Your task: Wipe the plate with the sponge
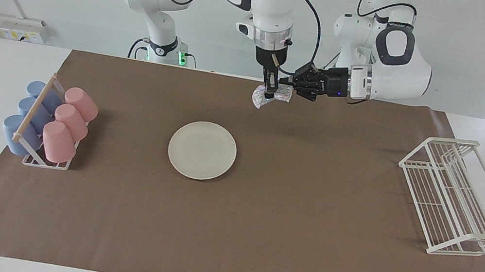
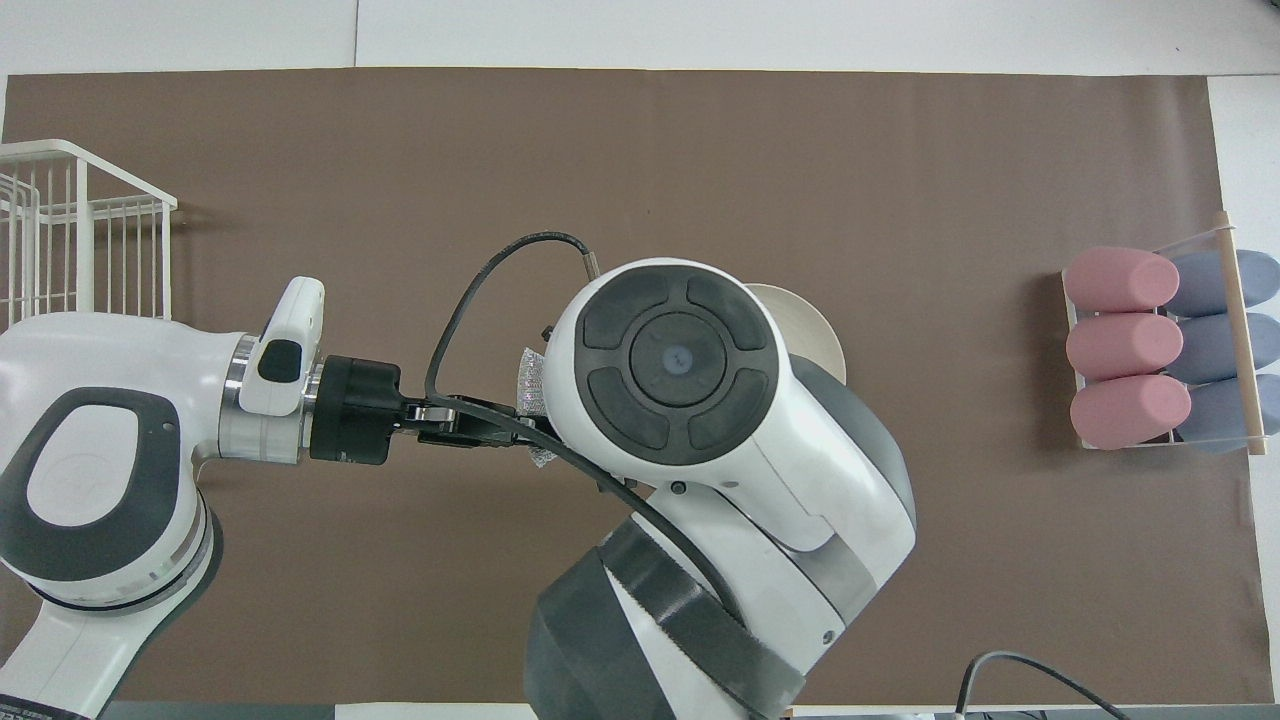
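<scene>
The sparkly grey sponge [image 1: 260, 97] hangs in the air over the brown mat, close to the robots. My left gripper [image 1: 291, 87] reaches in sideways and is shut on one end of it. My right gripper [image 1: 270, 92] points straight down onto the middle of the same sponge. In the overhead view the right arm's wrist covers its own gripper, and only an edge of the sponge [image 2: 528, 386] shows beside the left gripper [image 2: 500, 420]. The cream plate [image 1: 202, 150] lies flat mid-mat, farther from the robots than the sponge and apart from both grippers. The right arm half hides the plate [image 2: 818, 340] from overhead.
A rack of pink and blue cups [image 1: 49, 126] stands at the right arm's end of the table. A white wire dish rack [image 1: 454, 196] stands at the left arm's end. The brown mat [image 1: 303, 244] covers most of the table.
</scene>
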Tool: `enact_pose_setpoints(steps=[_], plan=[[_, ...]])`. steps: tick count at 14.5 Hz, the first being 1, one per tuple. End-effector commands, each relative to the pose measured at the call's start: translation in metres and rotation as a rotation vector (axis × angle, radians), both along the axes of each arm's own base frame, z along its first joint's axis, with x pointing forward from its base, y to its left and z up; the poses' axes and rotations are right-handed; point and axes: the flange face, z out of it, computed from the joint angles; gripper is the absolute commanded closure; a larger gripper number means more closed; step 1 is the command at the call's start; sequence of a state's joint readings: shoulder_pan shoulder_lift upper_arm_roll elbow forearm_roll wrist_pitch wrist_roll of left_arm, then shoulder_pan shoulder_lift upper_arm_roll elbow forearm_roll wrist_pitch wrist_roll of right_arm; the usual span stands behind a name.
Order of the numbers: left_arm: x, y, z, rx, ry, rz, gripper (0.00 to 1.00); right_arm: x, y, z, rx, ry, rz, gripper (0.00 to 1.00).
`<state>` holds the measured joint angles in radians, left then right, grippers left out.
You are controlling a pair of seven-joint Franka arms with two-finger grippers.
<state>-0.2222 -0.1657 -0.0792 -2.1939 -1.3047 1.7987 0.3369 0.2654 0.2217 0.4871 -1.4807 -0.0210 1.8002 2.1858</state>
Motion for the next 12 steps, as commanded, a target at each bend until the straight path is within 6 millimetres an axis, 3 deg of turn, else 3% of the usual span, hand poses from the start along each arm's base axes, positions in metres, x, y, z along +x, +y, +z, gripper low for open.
enact_pose_setpoints(steps=[1, 4, 8, 12], plan=[[-0.006, 0.003, 0.001, -0.007, 0.011, 0.023, 1.0, 0.007, -0.01, 0.001, 0.005, -0.011, 0.02, 0.0], [-0.005, 0.004, 0.001, -0.007, 0.01, 0.027, 1.0, 0.013, -0.022, -0.001, -0.028, -0.035, 0.18, 0.0], [-0.002, 0.015, 0.0, 0.096, 0.035, 0.035, 1.0, 0.034, -0.089, 0.014, -0.078, -0.097, 0.372, 0.0], [0.002, 0.028, 0.005, 0.34, 0.032, 0.01, 1.0, 0.054, -0.18, 0.023, -0.147, -0.053, 0.702, 0.0]])
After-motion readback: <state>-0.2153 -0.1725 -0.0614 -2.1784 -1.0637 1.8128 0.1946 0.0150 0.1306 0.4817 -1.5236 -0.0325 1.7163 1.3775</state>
